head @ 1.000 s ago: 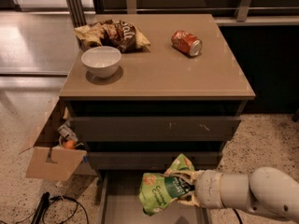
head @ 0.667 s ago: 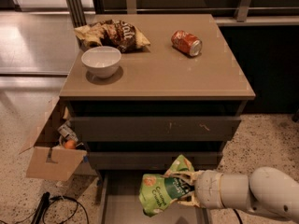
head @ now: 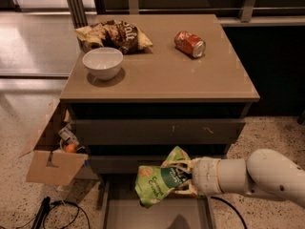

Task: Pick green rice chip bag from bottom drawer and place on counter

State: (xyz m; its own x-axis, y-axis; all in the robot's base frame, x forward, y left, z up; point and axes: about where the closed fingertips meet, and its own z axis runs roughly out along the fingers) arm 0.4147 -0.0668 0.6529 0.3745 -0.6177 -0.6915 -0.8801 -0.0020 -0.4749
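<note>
From where I stand, the gripper (head: 185, 178) is low at the front of the cabinet, reaching in from the right on its white arm (head: 252, 175). Its two fingers are pinched onto the right side of the green rice chip bag (head: 157, 184). The bag hangs in the air above the open bottom drawer (head: 143, 216), clear of its grey floor, with its top corner up by the front of the middle drawer (head: 157, 130). So the lift out looks done, and the carry up to the counter (head: 190, 80) is the step in hand. To do it well, I'd say the arm should back away from the drawer fronts first and only then rise, since going straight up risks catching the pouch under the counter's overhanging edge. The pouch looks soft and glossy and is held by one side, so a slow, steady climb should stop it swinging or slipping free. Up top, the brown chip bag (head: 116, 32) takes the back left, the white bowl (head: 102, 63) sits just in front of it, and a red can (head: 189, 43) lies toward the back right. The front middle and right look like the best landing spot, well apart from the bowl. Lower until the bag rests flat, then let go.
</note>
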